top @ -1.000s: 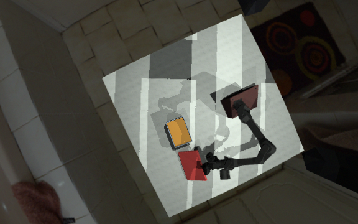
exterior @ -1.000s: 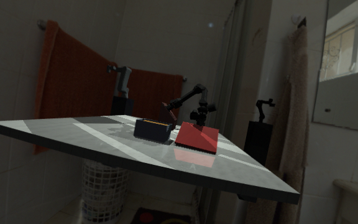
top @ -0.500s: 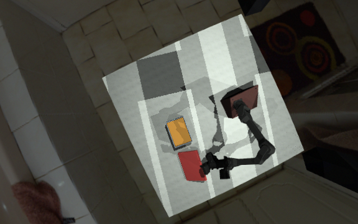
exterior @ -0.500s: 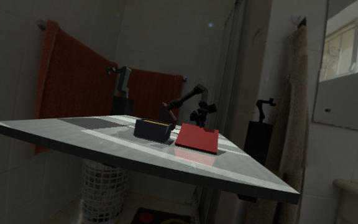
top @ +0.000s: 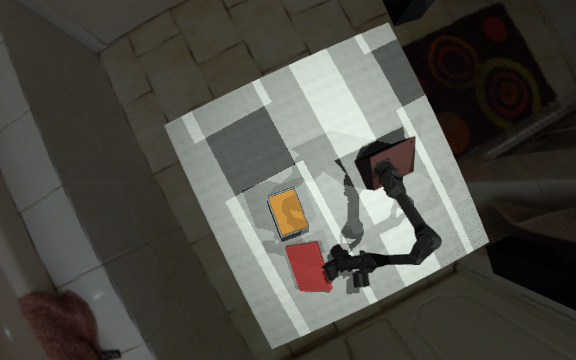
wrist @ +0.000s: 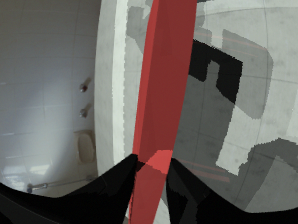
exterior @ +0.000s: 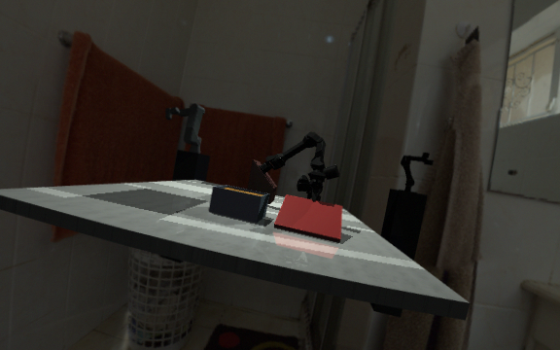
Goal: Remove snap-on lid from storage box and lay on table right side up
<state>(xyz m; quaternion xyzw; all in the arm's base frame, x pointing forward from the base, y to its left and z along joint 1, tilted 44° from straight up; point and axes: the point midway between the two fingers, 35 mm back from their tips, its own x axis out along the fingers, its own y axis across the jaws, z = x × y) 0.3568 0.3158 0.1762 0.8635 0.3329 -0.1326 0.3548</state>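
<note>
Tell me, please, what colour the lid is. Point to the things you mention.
The lid (top: 308,267) (exterior: 310,219) (wrist: 167,80) is red, clearest from the top.

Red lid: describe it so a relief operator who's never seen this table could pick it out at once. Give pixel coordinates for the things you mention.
On the pale, shadow-striped table (top: 313,320) (exterior: 115,228), look beside the dark, open-topped box (top: 282,237) (exterior: 236,205) with the orange inside. The lid (top: 305,265) (exterior: 309,218) (wrist: 165,75) is the flat red rectangle, tilted, one edge gripped by the black tool (top: 329,270) (exterior: 314,198) (wrist: 152,163). Unlike the box, it is a thin slab.

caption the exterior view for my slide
End effector grips the tilted red lid beside the open dark box.
</note>
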